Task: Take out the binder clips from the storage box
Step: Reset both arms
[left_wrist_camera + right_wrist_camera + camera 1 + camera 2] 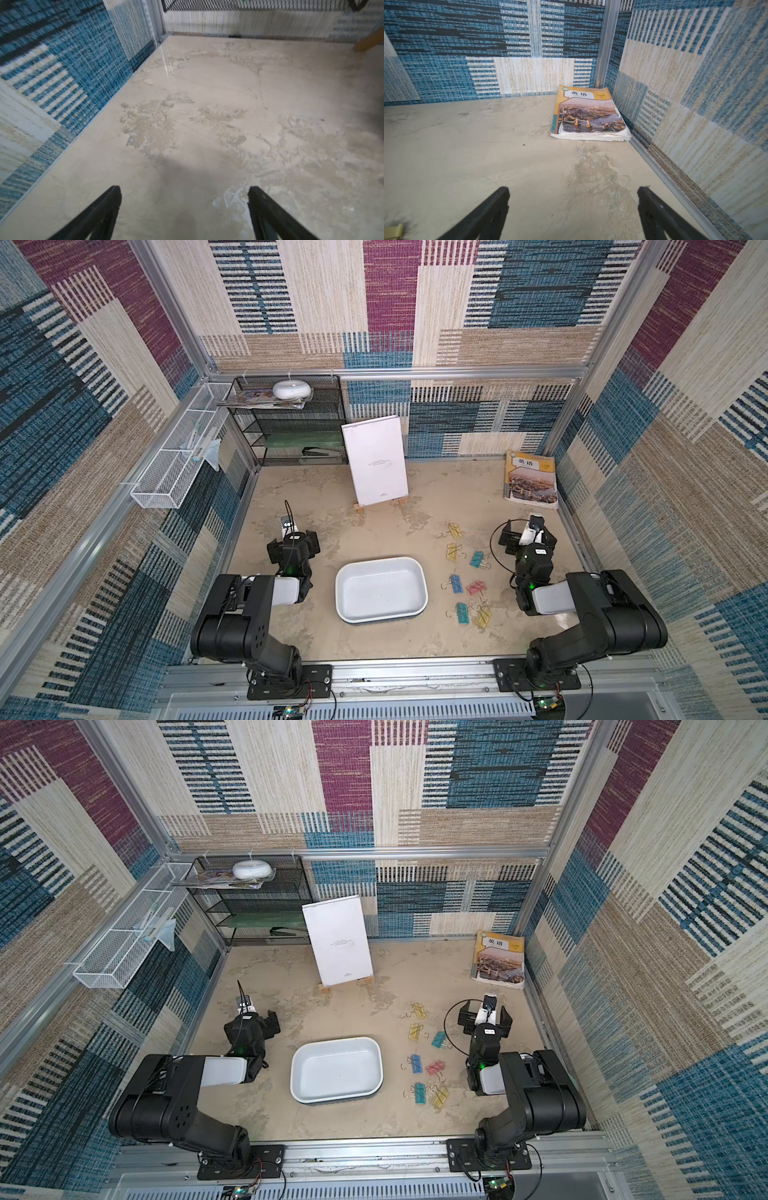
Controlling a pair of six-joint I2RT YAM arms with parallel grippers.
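Binder clips [476, 587], out on the worktop [374, 531], look light and stiff; pinch the coloured body. Left tool [184, 199], right tool [573, 199]: wide, empty

obstacles: storage box [381, 591] mid-table, binder clips [456, 584] right of it | free: floor [320, 531] left

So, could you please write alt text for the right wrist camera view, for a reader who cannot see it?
An English textbook with a city-bridge cover lies flat in the corner of a beige tabletop, against blue-and-cream patterned walls. Nearest the camera the right hand is open and empty, its two black fingers spread apart.
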